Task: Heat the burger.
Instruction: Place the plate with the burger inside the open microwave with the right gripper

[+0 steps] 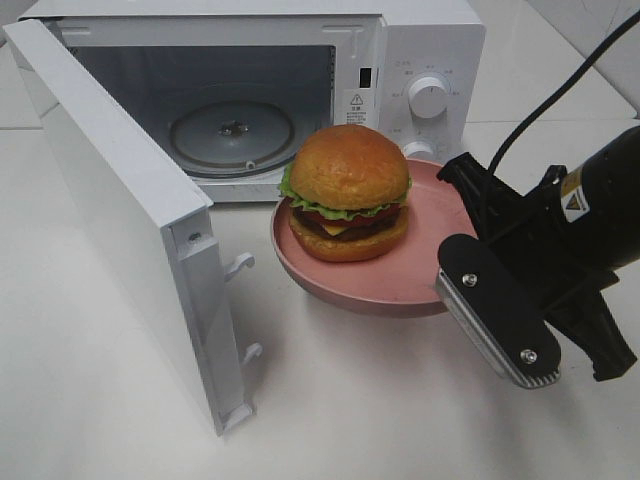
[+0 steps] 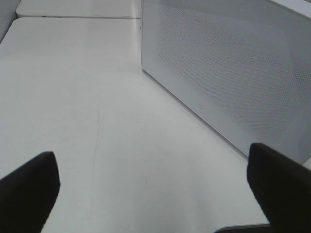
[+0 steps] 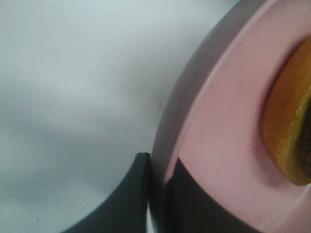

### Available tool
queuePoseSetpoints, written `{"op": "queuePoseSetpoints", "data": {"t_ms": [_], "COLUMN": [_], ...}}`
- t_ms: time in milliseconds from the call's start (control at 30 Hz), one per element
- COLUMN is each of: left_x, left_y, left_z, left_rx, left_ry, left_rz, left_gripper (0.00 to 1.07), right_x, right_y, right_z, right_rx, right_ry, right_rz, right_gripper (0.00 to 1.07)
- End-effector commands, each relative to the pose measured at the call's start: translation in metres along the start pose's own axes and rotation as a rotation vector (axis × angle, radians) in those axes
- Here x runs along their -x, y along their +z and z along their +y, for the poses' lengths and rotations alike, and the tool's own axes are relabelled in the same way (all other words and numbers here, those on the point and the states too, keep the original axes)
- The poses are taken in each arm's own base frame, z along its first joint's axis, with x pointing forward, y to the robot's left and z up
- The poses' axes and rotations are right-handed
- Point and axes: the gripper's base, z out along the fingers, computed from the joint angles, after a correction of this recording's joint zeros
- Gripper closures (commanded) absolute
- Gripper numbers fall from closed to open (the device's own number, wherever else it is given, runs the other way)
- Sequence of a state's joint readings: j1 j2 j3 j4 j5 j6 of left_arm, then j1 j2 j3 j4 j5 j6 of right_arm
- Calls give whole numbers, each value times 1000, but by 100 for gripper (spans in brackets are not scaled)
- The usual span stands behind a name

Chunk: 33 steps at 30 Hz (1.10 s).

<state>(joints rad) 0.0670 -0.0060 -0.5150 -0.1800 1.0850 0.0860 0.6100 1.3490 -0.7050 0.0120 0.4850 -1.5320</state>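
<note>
The burger [image 1: 348, 192], with a golden bun, lettuce, tomato, cheese and a dark patty, sits on a round pink plate [image 1: 400, 280]. The plate hangs just in front of the open microwave [image 1: 300, 90], apparently raised off the table. My right gripper [image 1: 452, 215] is shut on the plate's right rim. In the right wrist view the dark fingers [image 3: 131, 194] clamp the pink plate [image 3: 218, 121], with the edge of the burger's bun [image 3: 286, 126] beside them. My left gripper [image 2: 154, 194] is open over bare table and holds nothing. It does not show in the exterior high view.
The microwave door [image 1: 130, 220] is swung wide open to the left, and the glass turntable [image 1: 232, 130] shows inside. The door's perforated outer face [image 2: 233, 73] stands close to the left gripper. A control knob [image 1: 428, 97] is on the microwave's right panel. A black cable [image 1: 560, 95] trails behind the right arm.
</note>
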Motion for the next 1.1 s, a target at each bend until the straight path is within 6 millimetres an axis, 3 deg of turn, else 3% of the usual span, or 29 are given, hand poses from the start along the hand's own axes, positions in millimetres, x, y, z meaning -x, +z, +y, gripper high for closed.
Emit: {"op": "queuePoseSetpoints", "data": {"t_ms": [33,1100], "left_x": [0,0], "left_y": [-2,-2], "left_z": [0,0], "left_rx": [2,2], "left_ry": [-4,-4], "left_rz": [-28,-28], "left_gripper": [9,9], "right_x": [7,24], "right_y": [-4,31], "right_z": [-23,-91], "right_rx": [-99,-111], "right_ry": [-28,-54], "right_rz": [-13,-35], "right_gripper": [107,107]}}
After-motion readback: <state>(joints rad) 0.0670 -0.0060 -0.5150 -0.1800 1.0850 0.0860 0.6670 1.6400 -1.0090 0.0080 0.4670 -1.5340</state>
